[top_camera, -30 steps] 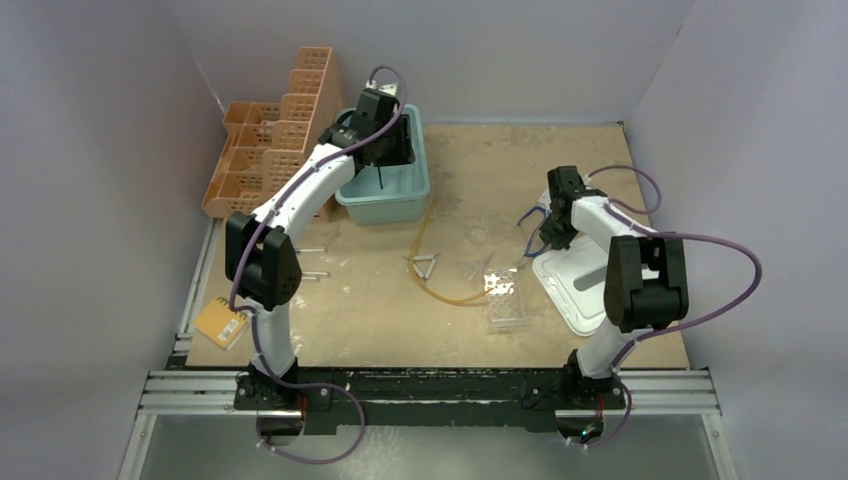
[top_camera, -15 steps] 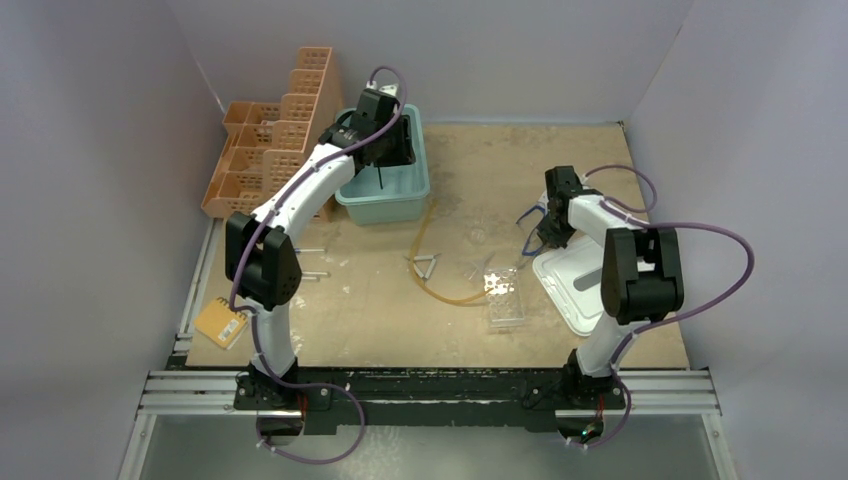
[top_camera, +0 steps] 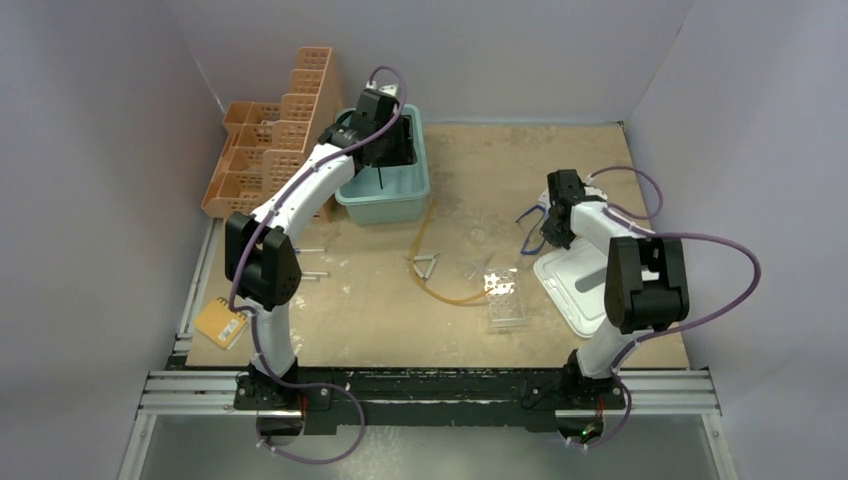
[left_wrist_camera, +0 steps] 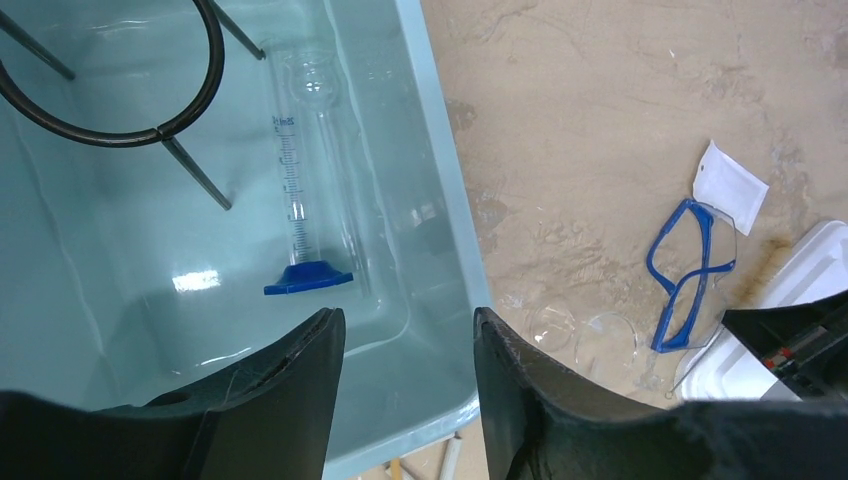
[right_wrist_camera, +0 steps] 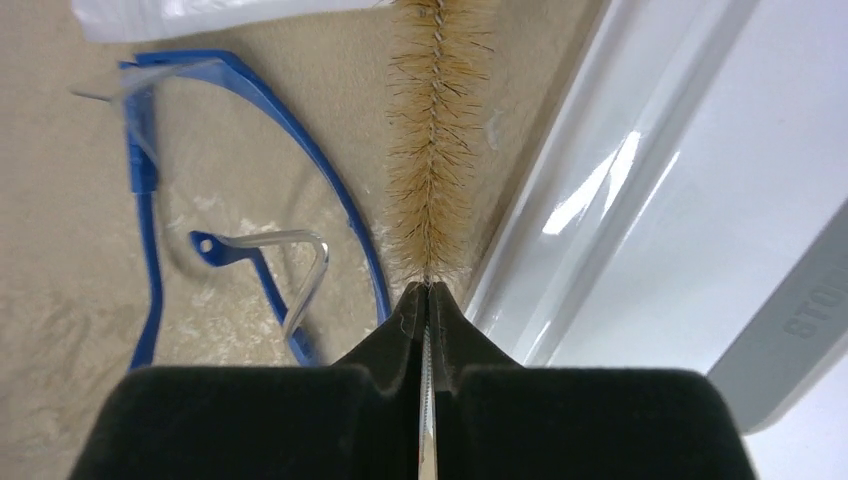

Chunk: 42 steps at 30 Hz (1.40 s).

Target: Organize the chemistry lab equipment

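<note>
My left gripper (top_camera: 395, 150) (left_wrist_camera: 408, 330) is open and empty above the teal bin (top_camera: 385, 210) (left_wrist_camera: 440, 200). In the bin lie a black ring tripod stand (left_wrist_camera: 160, 133) and a glass measuring cylinder with a blue foot (left_wrist_camera: 300, 180). My right gripper (top_camera: 548, 232) (right_wrist_camera: 428, 290) is shut on the wire stem of a bristle brush (right_wrist_camera: 432, 150). It holds the brush just above the board, between the blue-framed goggles (right_wrist_camera: 250, 130) (left_wrist_camera: 690, 270) and the white tray (right_wrist_camera: 680, 200). The amber hose (top_camera: 428, 235), wire triangle (top_camera: 427, 265) and clear tube rack (top_camera: 505, 300) lie mid-table.
The orange lattice rack (top_camera: 275, 150) stands at the back left. An orange notepad (top_camera: 222, 320) lies at the near left edge. Thin tubes (top_camera: 312, 250) lie left of centre. Clear glass dishes (left_wrist_camera: 605, 340) and a white packet (left_wrist_camera: 730, 185) lie near the goggles. The white tray (top_camera: 575, 285) sits at the right.
The right arm has shifted very slightly while staying by the goggles and tray. The left arm has not moved.
</note>
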Available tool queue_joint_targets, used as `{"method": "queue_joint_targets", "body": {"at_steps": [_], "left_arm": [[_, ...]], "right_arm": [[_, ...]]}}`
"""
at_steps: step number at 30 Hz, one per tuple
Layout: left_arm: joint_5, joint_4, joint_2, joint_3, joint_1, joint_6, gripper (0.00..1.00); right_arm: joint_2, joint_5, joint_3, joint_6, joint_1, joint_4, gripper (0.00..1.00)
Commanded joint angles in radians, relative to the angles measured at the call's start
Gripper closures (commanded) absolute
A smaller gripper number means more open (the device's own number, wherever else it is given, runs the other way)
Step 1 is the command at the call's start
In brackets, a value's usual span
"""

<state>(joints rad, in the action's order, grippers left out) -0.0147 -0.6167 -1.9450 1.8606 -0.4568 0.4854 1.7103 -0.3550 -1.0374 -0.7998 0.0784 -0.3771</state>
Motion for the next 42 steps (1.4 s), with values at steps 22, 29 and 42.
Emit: {"method": "queue_joint_targets", "body": {"at_steps": [22, 29, 42], "left_arm": [[0.485, 0.467, 0.155, -0.143, -0.016, 0.197, 0.39], [0.591, 0.786, 0.254, -0.299, -0.052, 0.285, 0.35], [0.645, 0.93, 0.247, -0.322, -0.124, 0.321, 0.38]], "right_arm": [[-0.465, 0.6, -0.061, 0.315, 0.011, 0.58, 1.0], [-0.396, 0.878, -0.148, 0.217, 0.042, 0.709, 1.0], [-0.308, 1.065, -0.206, 0.021, 0.082, 0.912, 1.0]]}}
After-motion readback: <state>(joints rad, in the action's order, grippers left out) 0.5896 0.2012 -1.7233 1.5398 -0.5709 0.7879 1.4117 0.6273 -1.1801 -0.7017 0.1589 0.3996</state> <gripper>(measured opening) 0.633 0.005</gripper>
